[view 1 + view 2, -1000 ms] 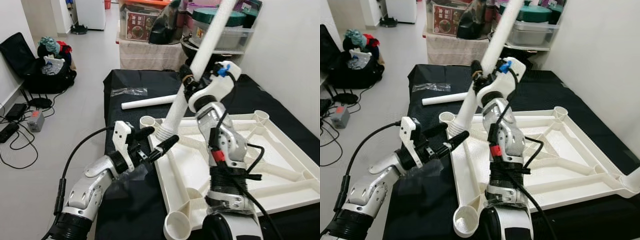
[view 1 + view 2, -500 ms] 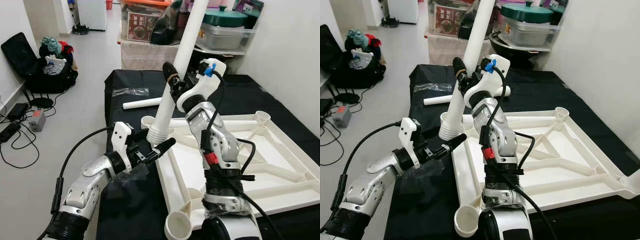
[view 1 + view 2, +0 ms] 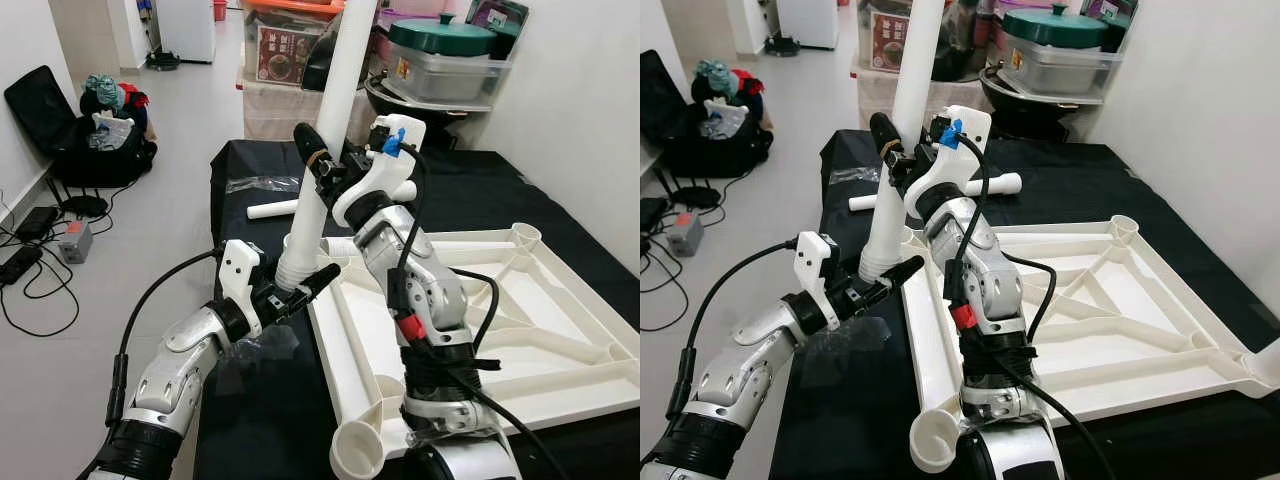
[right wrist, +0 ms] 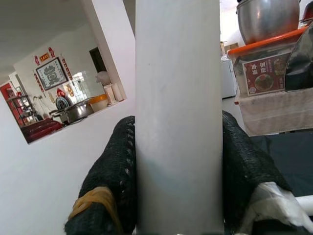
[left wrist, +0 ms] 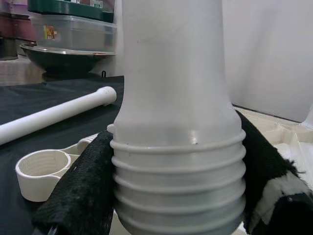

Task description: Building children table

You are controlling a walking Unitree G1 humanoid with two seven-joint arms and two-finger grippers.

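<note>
Head views first: we hold the table leg (image 3: 322, 150) nearly upright, leaning slightly, its threaded end down near the corner socket (image 3: 912, 240) of the upturned tabletop (image 3: 480, 330). Left wrist view: our left gripper (image 3: 305, 283) clamps that threaded end. Right wrist view: our right gripper (image 3: 322, 168) grips the shaft higher up, long axis vertical.

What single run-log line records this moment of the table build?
right hand: gripping table leg mid-shaft | left hand: clamped on leg's threaded end | leg: near upright, near corner socket of upturned tabletop | spare leg: lying on cloth
</note>
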